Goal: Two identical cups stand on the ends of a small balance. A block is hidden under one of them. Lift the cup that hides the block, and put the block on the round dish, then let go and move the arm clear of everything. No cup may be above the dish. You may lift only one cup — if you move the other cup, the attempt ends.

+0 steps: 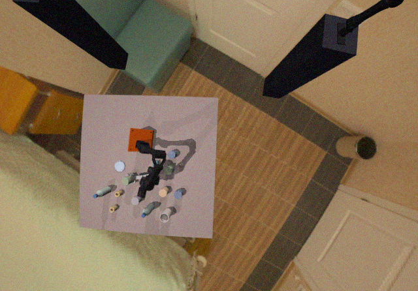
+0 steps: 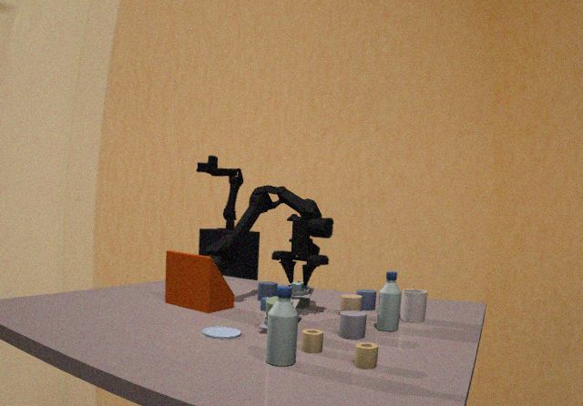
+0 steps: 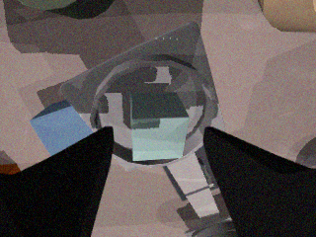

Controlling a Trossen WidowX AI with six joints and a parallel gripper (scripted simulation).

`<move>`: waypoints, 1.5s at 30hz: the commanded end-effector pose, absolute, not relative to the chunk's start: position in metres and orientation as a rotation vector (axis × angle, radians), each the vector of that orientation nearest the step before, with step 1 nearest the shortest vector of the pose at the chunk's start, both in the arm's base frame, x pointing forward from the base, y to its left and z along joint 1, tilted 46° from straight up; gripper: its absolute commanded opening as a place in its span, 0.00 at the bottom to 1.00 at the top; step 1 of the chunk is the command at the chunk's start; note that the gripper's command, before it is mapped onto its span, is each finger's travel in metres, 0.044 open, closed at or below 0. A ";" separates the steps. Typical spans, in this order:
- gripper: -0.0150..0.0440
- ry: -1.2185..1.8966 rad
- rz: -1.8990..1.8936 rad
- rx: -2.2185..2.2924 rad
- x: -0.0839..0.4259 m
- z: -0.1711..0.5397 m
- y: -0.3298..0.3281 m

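A pale teal block [image 2: 296, 286] [image 3: 159, 138] sits uncovered on the round pan at one end of the balance [image 3: 190, 180] [image 1: 140, 177]. My gripper [image 2: 298, 286] [image 3: 160, 133] is open above that pan and points down; its fingertips stand on either side of the block, with gaps in the wrist view. A green cup [image 1: 127, 180] [image 2: 271, 306] stands at the balance's other end, partly hidden by a bottle in the exterior view. A similar green cup [image 1: 169, 169] [image 2: 303, 302] [image 3: 41, 2] stands off the balance, on the table. The round dish [image 1: 119, 166] [image 2: 220, 332] is bare.
A blue block [image 3: 61, 129] lies beside the pan. A blue cylinder [image 1: 172, 154] [image 2: 267, 289], an orange wedge [image 1: 136, 135] [image 2: 188, 280] and a peach cylinder [image 1: 163, 191] [image 2: 351, 302] stand around. A bottle [image 1: 104, 191] [image 2: 281, 336] and several other cylinders stand beyond the balance.
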State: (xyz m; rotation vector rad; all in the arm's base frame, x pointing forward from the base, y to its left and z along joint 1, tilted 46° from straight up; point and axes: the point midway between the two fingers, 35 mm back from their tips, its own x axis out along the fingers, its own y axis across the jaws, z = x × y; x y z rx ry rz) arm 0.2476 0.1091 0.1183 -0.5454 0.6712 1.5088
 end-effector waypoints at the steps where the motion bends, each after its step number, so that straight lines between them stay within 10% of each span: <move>1: 0.69 0.670 1.510 -0.539 0.247 0.115 0.113; 9: 0.69 0.668 1.511 -0.537 0.245 0.108 0.121; 24: 0.25 0.689 1.460 -0.545 0.251 0.108 0.113; 45: 0.25 0.675 1.508 -0.540 0.251 0.171 0.055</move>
